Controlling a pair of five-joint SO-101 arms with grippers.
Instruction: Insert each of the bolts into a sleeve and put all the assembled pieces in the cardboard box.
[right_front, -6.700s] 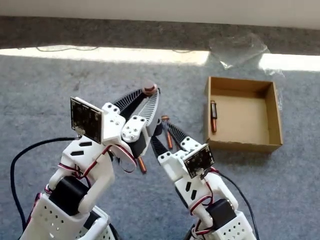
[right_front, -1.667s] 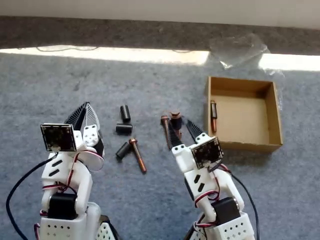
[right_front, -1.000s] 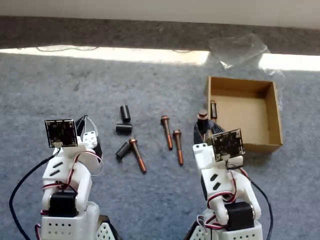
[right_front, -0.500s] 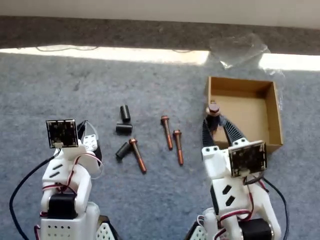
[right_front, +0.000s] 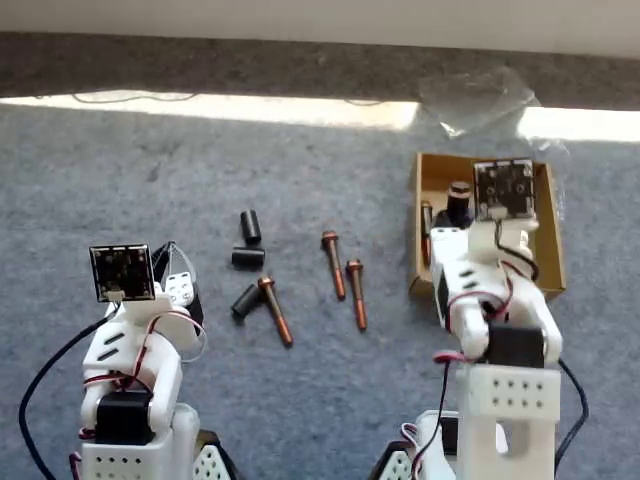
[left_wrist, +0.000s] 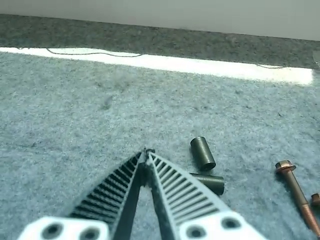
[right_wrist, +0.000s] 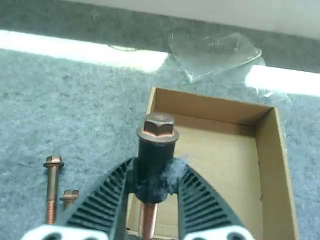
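Three bolts (right_front: 333, 265) (right_front: 356, 293) (right_front: 275, 311) lie loose on the grey carpet (right_front: 150, 180), between the two arms. One of them leans against the nearest of three dark sleeves (right_front: 250, 226) (right_front: 248, 258) (right_front: 244, 299). The other two bolts lie side by side, closer to the cardboard box (right_front: 483, 165).

We see the right gripper (right_wrist: 156, 172) clamped partway closed on a held piece (right_wrist: 156, 150), a copper bolt seated in a black sleeve. Its fingers (right_wrist: 192, 192) press the sleeve from both sides. The hex head sticks out beyond the fingertips and the shank shows below the sleeve. In the high view this piece (right_front: 460, 195) hangs over the box, on the side toward the loose parts.

One finished piece (right_front: 427, 232) lies inside the box along that same wall.

The left gripper (left_wrist: 146, 155) sits low over the carpet with its jaws fully together and nothing between them. Two sleeves (left_wrist: 203, 153) (left_wrist: 210, 182) lie just beside its tip.

A clear plastic bag (right_front: 478, 100) rests on the carpet beyond the box.
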